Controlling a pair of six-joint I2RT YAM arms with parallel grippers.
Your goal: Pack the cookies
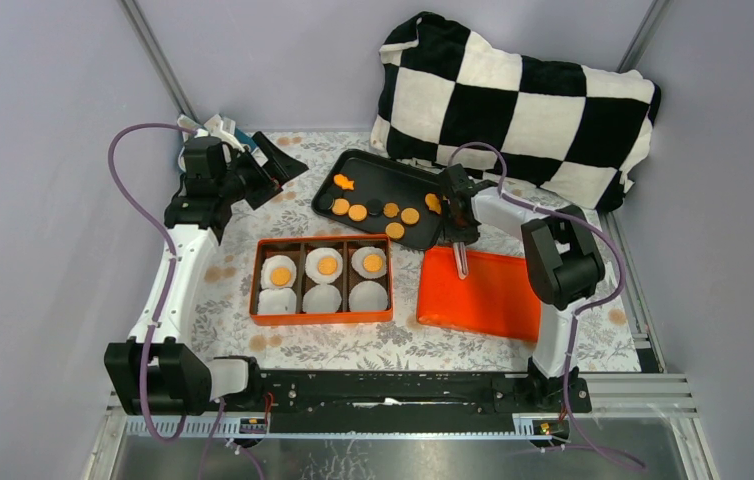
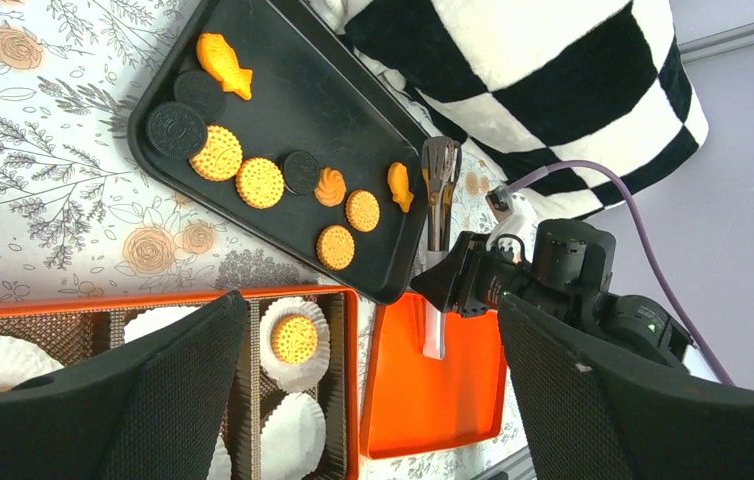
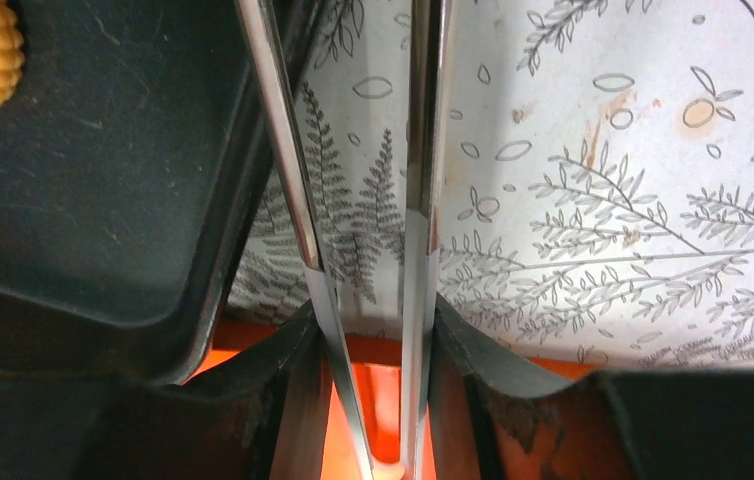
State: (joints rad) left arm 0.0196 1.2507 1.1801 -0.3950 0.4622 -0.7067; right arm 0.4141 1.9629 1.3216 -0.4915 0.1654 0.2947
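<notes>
Cookies [image 2: 259, 182] on black tray [image 2: 333, 90], embossing unreadable

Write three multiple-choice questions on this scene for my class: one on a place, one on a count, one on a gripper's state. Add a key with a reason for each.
1. Where does the lid lie?
A) right of the box
B) on top of the box
C) left of the box

2. How many cups in the box hold a cookie?
A) one
B) three
C) six

3. What state is the right gripper in?
A) open and empty
B) shut on a cookie
C) shut on tongs

Key:
1 A: the lid lies flat beside the box's right wall.
2 B: each of the three far cups holds a cookie, and the three near cups are empty.
3 C: the right gripper clamps the tongs' handle end, and the blades point forward.
</notes>
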